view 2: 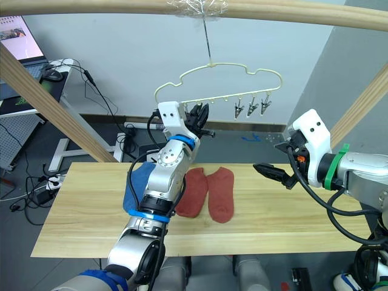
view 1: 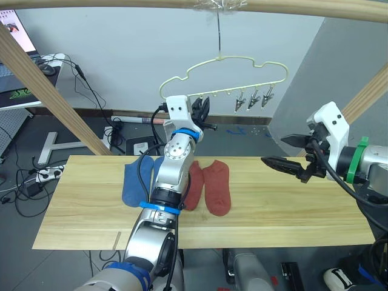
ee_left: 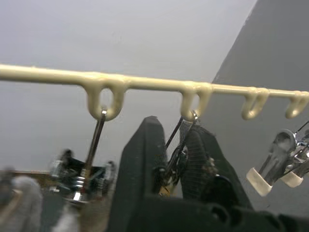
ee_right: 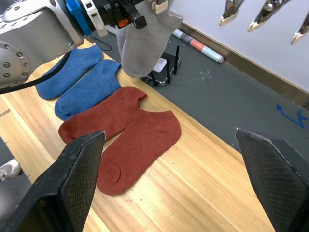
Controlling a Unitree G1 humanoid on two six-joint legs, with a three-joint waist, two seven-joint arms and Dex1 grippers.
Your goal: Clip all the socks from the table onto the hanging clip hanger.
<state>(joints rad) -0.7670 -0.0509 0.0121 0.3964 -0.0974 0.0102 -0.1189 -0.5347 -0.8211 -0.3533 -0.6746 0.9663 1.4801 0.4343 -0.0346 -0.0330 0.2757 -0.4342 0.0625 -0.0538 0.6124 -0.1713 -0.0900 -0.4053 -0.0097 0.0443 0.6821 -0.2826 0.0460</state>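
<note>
Table (view 1: 273,206) of light wood planks lies nearest, with four socks on it: two blue socks (ee_right: 79,79) side by side toward the robot's left, two rust-red socks (ee_right: 128,135) just beside them, the red pair overlapping at the edges. Right gripper (view 1: 284,151) hovers above the table's right part, fingers spread wide, nothing between them, well apart from the socks. Left gripper (view 1: 203,109) is raised above the table's far edge, up at the lower bar of the clip hanger (view 1: 224,76); its fingers (ee_left: 145,164) are pinched on a clip hanging from that bar. A light grey sock (ee_right: 145,41) hangs just beside that gripper. Three free metal clips (view 1: 253,98) hang further along the bar. The hanger's hook rises to a wooden beam (view 1: 182,5) overhead.
</note>
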